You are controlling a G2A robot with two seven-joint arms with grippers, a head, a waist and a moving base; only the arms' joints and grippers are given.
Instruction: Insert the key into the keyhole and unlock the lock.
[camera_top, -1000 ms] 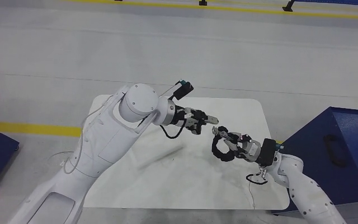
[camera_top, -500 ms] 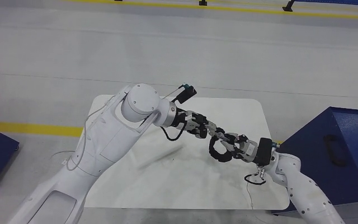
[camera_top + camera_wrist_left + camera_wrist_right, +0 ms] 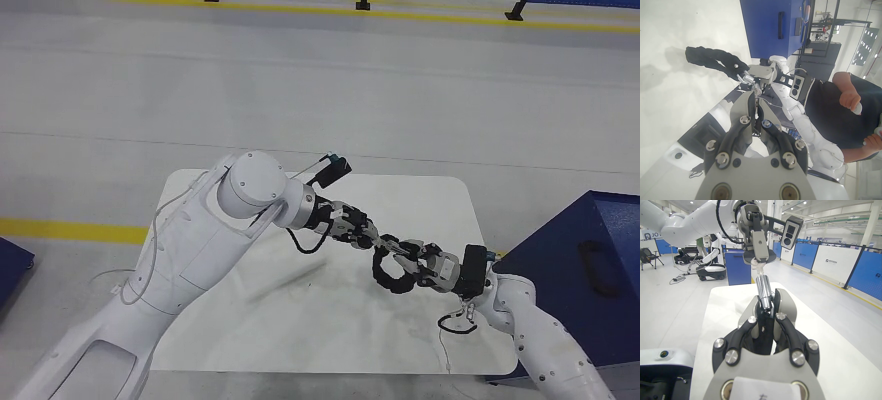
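My left gripper (image 3: 758,259) is shut on a small silver key (image 3: 757,265), blade pointing at the lock. The lock is a black braided cable loop (image 3: 710,58) with a chrome cylinder (image 3: 763,291). My right gripper (image 3: 766,298) is shut on the lock where the cable meets the cylinder, and holds it above the white table (image 3: 300,330). The key's tip sits at the keyhole end of the cylinder (image 3: 757,91); how deep it sits I cannot tell. From above, the left gripper (image 3: 372,238) and right gripper (image 3: 418,262) meet nose to nose, with the cable loop (image 3: 385,278) hanging between them.
A blue cabinet (image 3: 590,260) stands just off the table's right edge. The tabletop bears nothing else, and grey floor lies all around it.
The left gripper has moved slightly down and shut on the key. The gap between its fingers has closed, so they now hold the key. The right gripper shifted a little leftward.
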